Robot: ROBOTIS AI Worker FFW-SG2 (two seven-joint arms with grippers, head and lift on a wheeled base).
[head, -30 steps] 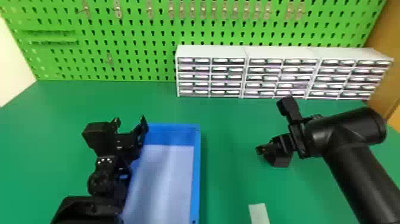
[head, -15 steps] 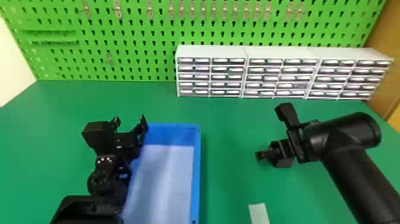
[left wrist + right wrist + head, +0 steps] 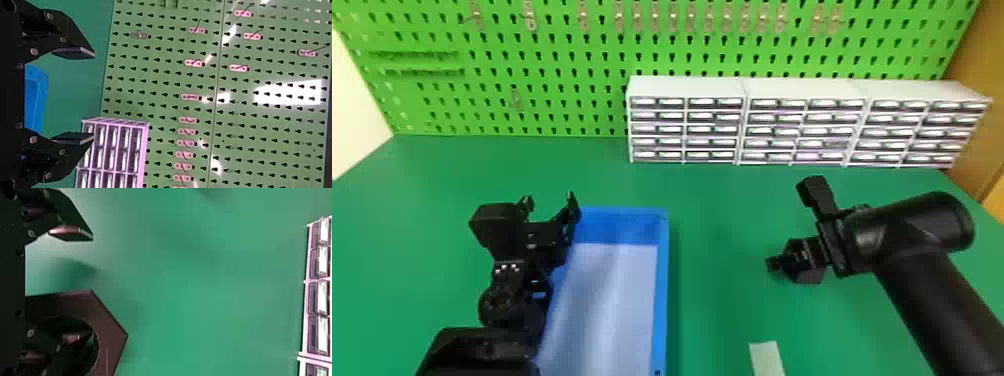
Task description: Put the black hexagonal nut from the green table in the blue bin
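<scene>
The right claw is spread, one finger showing in the hole of the nut. Looks ungripped to me; lifting and carrying to the bin remain.

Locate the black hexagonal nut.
In the right wrist view, the nut is at the right hand, a finger showing in its hole; head view, right of the blue bin.

Left claw spread — right claw parted.
</scene>
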